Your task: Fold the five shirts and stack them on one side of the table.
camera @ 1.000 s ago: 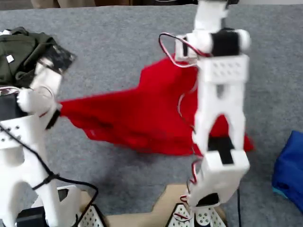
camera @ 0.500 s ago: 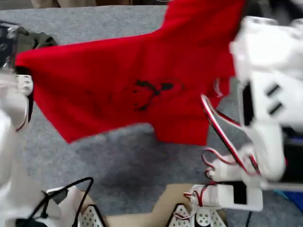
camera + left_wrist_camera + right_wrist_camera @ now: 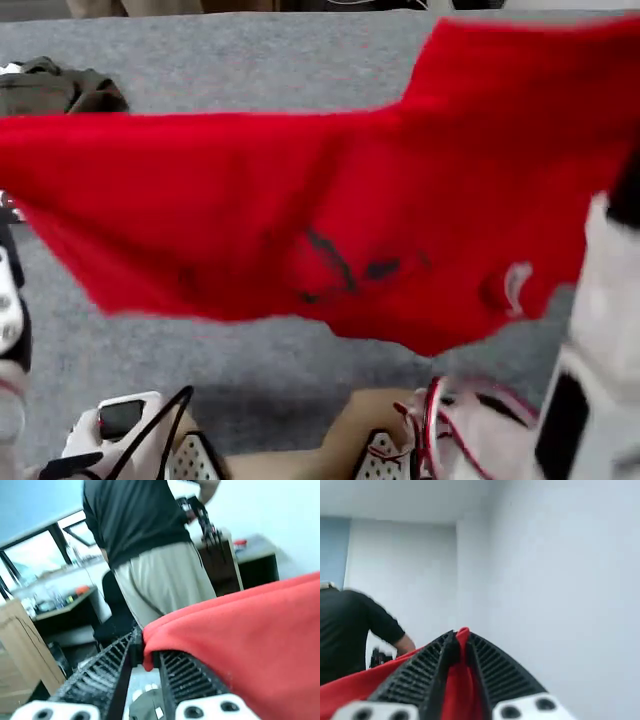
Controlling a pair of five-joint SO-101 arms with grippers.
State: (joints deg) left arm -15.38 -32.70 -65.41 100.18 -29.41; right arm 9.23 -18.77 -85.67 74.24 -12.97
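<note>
Red cloth spanned nearly the whole high view: the red shirt [image 3: 330, 220] hung spread in the air above the grey desk [image 3: 250, 60], stretched from one side edge to the other, with its end toward the right edge held higher than the other. Its dark print [image 3: 340, 265] faced the camera. I judged it was held aloft and taut so that it would open out flat before being laid down for folding. A dark green shirt [image 3: 60, 88] lay bunched at the far left corner of the desk, apart from the red one and, by its crumpled look, not yet folded. Part of a white arm [image 3: 600, 340] stood at the near right corner, below the shirt's raised end. From the left wrist, the left gripper [image 3: 145, 645] was pressed together on a folded edge of the red shirt [image 3: 240, 635], whose cloth draped away over one jaw; the pinch sat right at the hem, which suited pulling the fabric wide. From the right wrist, the right gripper [image 3: 461, 636] pointed up toward the room and was likewise clamped on the red shirt [image 3: 350, 692], a thin ridge of cloth showing between the closed jaws. Two edge grips well apart explained the stretch.
</note>
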